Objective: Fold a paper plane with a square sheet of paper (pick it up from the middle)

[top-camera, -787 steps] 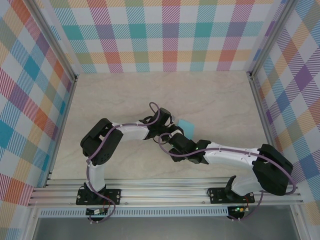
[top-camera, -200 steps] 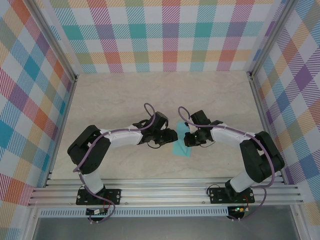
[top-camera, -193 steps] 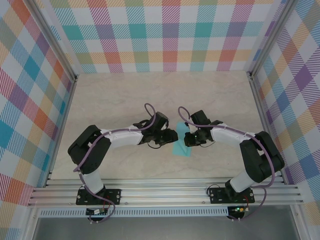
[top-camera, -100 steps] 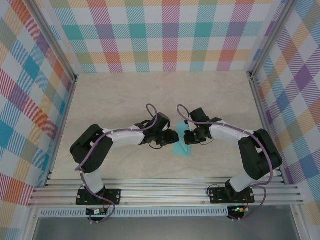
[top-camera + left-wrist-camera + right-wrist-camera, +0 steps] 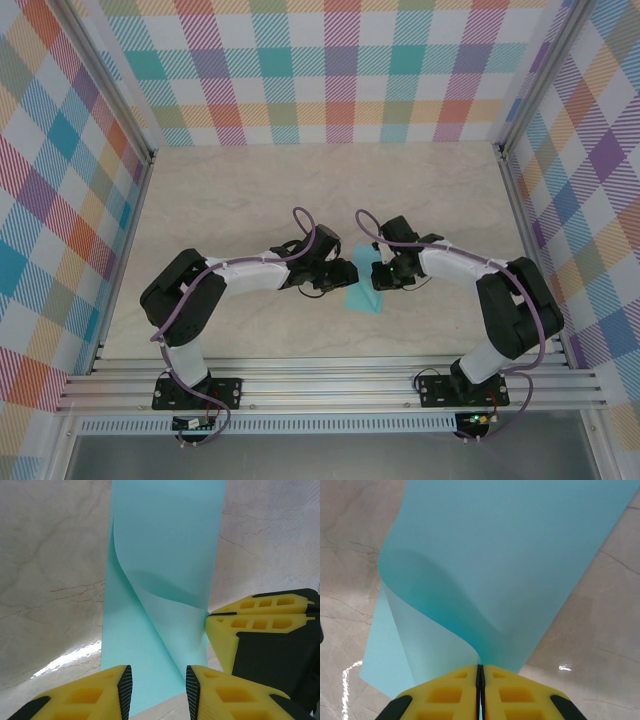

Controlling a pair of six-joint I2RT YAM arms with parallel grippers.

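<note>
Left wrist: R gripper (image 5: 212,614) pinches sheet (image 5: 165,555) over table (image 5: 50,580)

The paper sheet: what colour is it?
The sheet is light cyan, clearest in the right wrist view.

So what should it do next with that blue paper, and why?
Probably the right gripper should carry the pinched edge across and down. Its jaws are shut on the sheet of paper, whose flap curls up, not yet creased. The left gripper, jaws apart, is over the flat part, placed to press.
</note>
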